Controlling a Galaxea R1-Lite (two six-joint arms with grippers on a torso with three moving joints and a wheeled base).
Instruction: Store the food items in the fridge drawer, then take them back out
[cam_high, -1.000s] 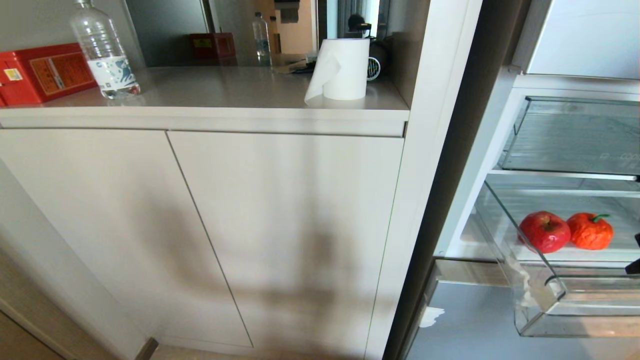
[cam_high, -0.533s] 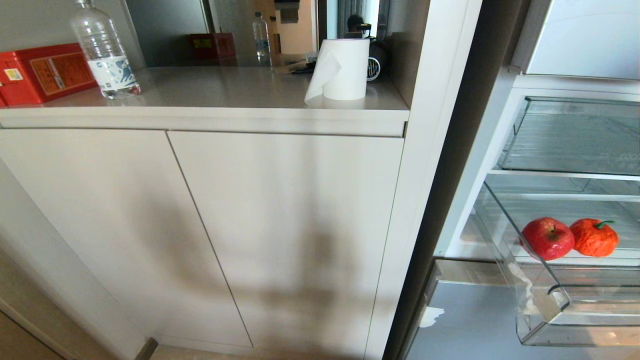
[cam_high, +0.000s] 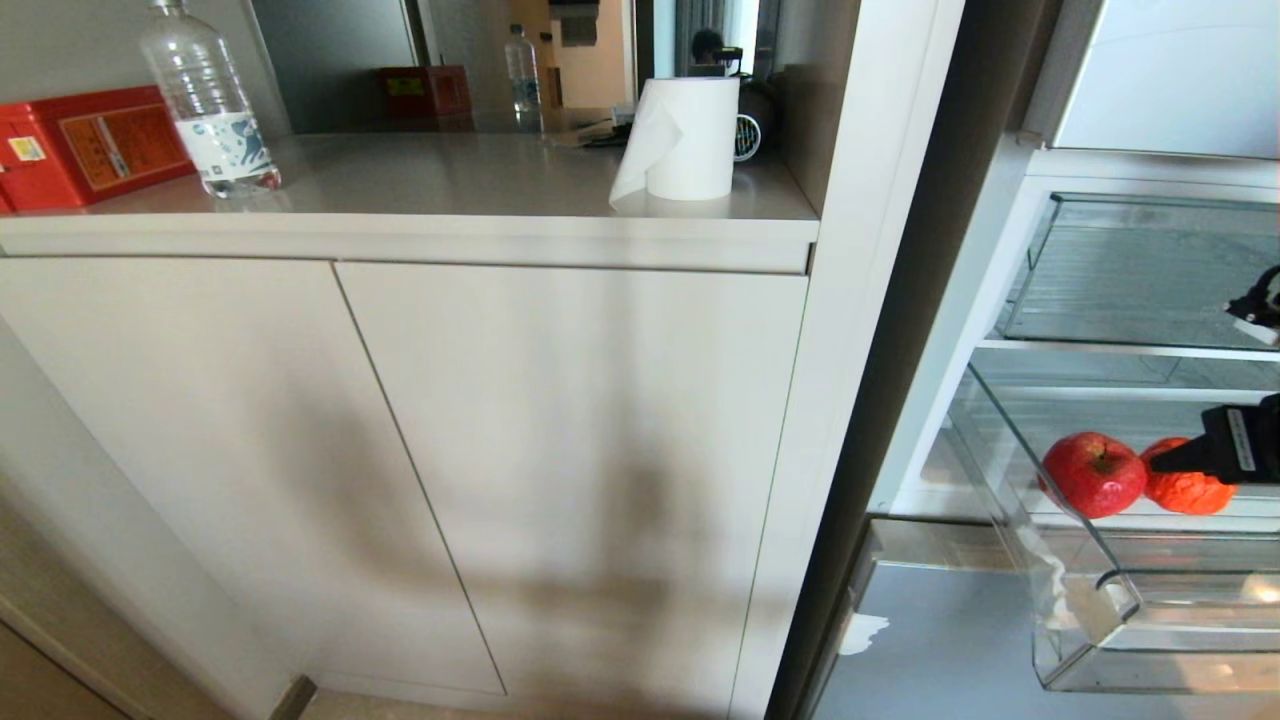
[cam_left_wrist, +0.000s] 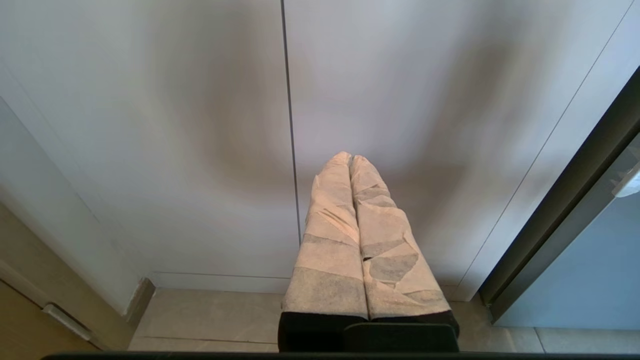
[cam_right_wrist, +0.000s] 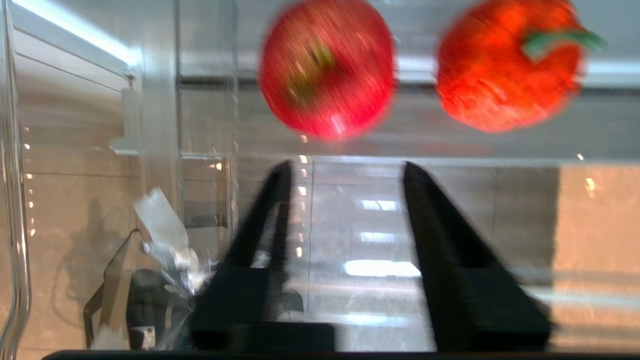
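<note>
Reaching – right hand (cam_right_wrist: 345, 170) spread, empty | tomato (cam_high: 1185, 490) half hidden | left hand (cam_left_wrist: 351, 159) pressed together

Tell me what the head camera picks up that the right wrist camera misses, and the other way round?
Only the head view shows the counter with its paper towel roll, water bottle and red box, plus the cabinet doors below. Only the right wrist view shows the right tool with both fingers spread apart, nothing between them, and short of the fruit. Both show the clear fridge drawer holding a red apple and an orange-red tomato-like fruit side by side.
</note>
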